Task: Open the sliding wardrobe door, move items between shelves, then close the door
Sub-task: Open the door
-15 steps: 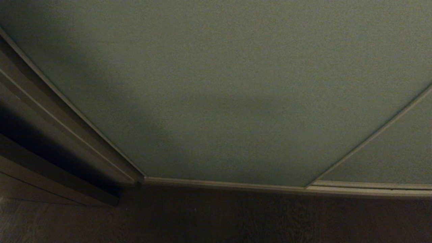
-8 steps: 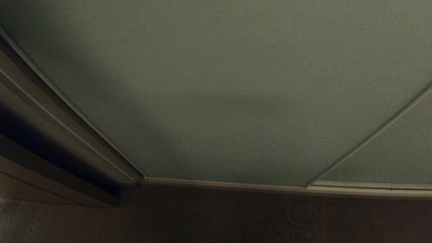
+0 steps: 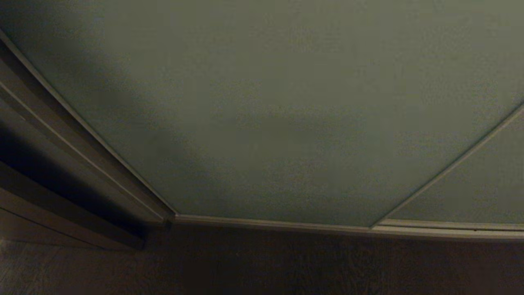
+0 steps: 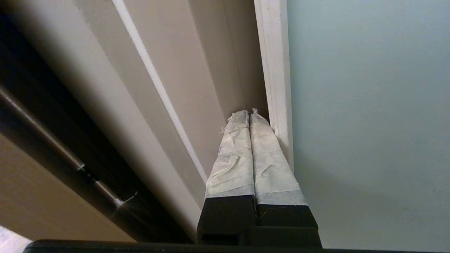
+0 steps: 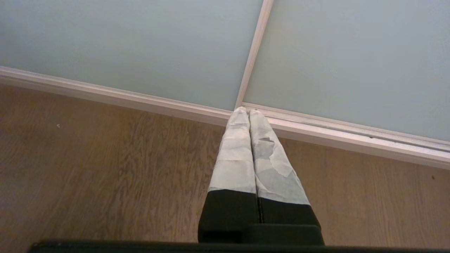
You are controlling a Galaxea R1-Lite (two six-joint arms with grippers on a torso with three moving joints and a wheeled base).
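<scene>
- The left gripper (image 4: 249, 113), with black fingers wrapped in creased white tape, has its two fingers pressed flat together with nothing between them; the tips sit in the narrow recess just beside the door's pale upright frame edge (image 4: 275, 80), close against it, though actual contact cannot be told.
- The right gripper (image 5: 248, 111), taped the same way, is likewise closed tight on nothing and hangs above the brown wood-grain floor (image 5: 105, 158), its tips pointing toward the spot where the door's frame meets the rail.
- The pale floor rail (image 3: 286, 224) runs along the foot of the door, between the door and the dark floor in the head view.
- The sliding wardrobe door (image 3: 266, 106), a wide matte grey-green panel with a slim light frame, stands on that rail and fills most of the head view; neither gripper shows there.
- A second grey-green panel (image 3: 475, 192) lies to the right of the door, parted from it by a slim light strip.
- To the left of the door stands a beige side jamb (image 4: 168, 70) with stepped mouldings and a dark gap beyond it.
</scene>
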